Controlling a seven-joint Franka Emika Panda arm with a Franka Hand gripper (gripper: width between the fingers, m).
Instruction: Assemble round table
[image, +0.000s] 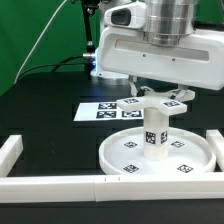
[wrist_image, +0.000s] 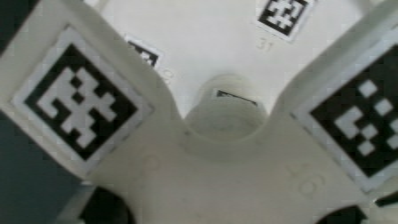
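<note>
The large round rimmed disc (image: 115, 160) lies flat on the black table, tags facing up. The short thick cylinder leg (image: 157, 135) stands upright on its middle. The cross-shaped foot (image: 133, 103) sits level right on top of the leg, and I cannot tell whether it rests on it. My gripper (image: 160, 93) comes straight down onto the foot and is shut on its middle. In the wrist view the foot (wrist_image: 214, 170) fills the frame, with tagged arms and the leg showing in a round notch between them. My fingers are mostly hidden behind it.
The marker board (image: 98, 111) lies behind the disc, toward the exterior view's left. Long white border bars run along the front (image: 50, 185), the left (image: 10, 150) and the right (image: 215, 140). The arm's white body hangs over the disc.
</note>
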